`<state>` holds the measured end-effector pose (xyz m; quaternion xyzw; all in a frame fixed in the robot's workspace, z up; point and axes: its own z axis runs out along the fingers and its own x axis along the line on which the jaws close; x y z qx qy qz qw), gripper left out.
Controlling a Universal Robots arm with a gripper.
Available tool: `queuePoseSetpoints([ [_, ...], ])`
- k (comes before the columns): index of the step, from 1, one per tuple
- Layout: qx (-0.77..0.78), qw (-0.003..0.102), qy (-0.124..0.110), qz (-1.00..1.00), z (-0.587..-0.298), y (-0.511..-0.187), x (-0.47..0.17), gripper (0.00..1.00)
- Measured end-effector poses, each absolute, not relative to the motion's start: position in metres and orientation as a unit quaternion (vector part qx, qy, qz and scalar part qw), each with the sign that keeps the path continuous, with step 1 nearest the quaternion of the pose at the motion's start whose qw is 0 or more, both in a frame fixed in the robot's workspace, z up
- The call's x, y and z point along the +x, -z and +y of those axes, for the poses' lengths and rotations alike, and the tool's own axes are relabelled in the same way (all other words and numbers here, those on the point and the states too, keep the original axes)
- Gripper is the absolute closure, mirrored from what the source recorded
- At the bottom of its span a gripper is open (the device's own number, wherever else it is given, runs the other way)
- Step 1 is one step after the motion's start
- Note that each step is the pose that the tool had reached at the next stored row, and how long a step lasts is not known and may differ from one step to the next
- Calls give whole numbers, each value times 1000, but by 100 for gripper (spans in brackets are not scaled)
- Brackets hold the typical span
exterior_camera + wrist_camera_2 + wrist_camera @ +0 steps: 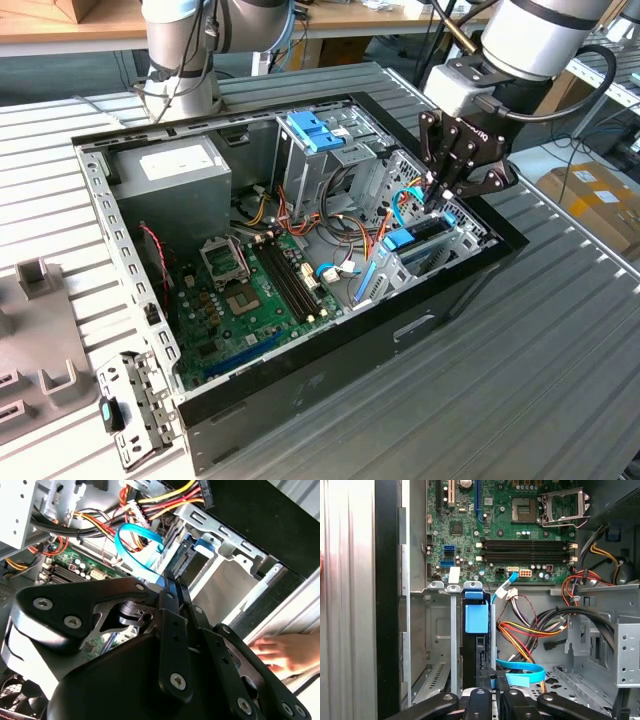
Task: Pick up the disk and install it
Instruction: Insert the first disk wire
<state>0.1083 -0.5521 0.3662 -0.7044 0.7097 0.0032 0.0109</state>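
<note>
Since the black disk [476,619] with blue rails stands in the grey steel drive cage [432,630], the black gripper [495,679], fingers [502,684] pinched together, should push squarely, avoiding the light-blue flat cable [520,669].

The tool [442,203] is matt black metal, the drive cage [437,645] bare sheet metal, the table [560,340] ribbed metal.

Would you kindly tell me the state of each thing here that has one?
Computer case: open, side panel off.
Disk: standing on edge in the drive cage.
Gripper: shut, close to the disk.
CPU socket: empty, retention frame flipped open.
Memory slots: empty.
</note>
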Motion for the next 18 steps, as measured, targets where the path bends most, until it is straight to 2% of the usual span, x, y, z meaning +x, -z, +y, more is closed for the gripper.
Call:
queuePoseSetpoints([
  [5,-712,26,-1,702,-552,-365,107,84],
  [18,-724,47,7,688,-558,-358,99,84],
])
